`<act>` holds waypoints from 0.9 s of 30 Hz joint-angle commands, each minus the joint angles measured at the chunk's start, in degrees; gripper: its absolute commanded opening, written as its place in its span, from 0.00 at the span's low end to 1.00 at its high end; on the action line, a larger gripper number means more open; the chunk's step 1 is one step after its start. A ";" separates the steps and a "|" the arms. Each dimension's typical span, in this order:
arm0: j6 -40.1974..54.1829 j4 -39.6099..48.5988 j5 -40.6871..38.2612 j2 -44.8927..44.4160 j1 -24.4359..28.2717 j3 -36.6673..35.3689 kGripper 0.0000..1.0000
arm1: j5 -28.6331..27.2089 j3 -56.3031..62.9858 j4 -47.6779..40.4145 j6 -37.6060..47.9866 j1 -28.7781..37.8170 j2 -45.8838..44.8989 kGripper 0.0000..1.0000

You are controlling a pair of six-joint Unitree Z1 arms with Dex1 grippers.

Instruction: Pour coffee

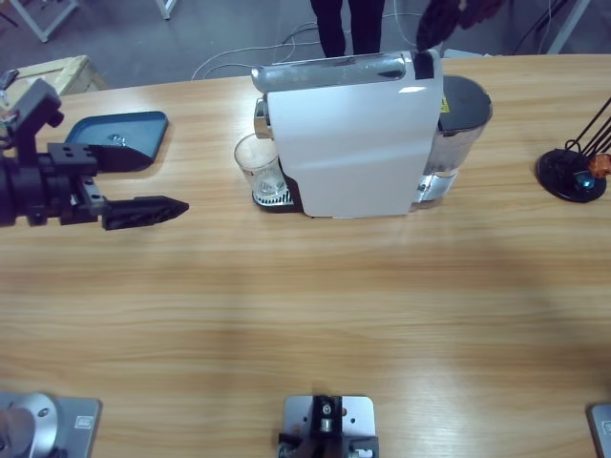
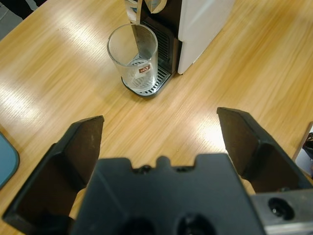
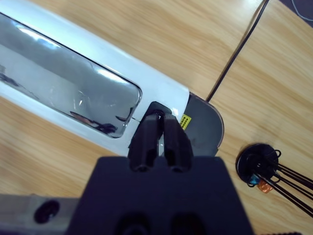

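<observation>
At the upper middle of the high view, on the wooden counter (image 1: 305,334), stands the white coffee machine (image 1: 358,143), and a clear glass (image 1: 259,164) sits on its drip grille (image 2: 146,88) at the machine's left end, under the spout. The glass looks empty. It is thin-walled, smooth and probably slippery, light and easily tipped, so it wants a gentle hold around the middle of its wall, below the rim, jaws to either side.

The left gripper (image 2: 159,132) hangs well apart from it at the left of the high view, jaws spread wide with nothing between them, facing the glass. The right gripper (image 3: 160,132) has its jaws pressed together, tips down at the dark recess at the right end of the machine's silver top lever (image 1: 329,69), apparently pressing a button there rather than clasping anything. The machine itself is rigid and heavy enough to take that push without sliding.

A blue tray (image 1: 119,138) lies at the upper left, a black capsule stand (image 1: 573,172) at the far right.
</observation>
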 commanded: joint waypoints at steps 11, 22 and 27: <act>-0.89 0.19 0.66 1.70 -0.14 -0.04 1.00 | -2.76 1.23 0.01 1.48 1.67 -9.62 1.00; -0.89 0.15 0.48 1.66 -0.14 0.05 1.00 | -0.42 7.19 -0.16 4.38 3.06 -9.41 1.00; -0.89 -0.02 0.44 1.70 -0.14 0.05 1.00 | -0.60 7.14 -0.37 4.38 3.06 -9.04 1.00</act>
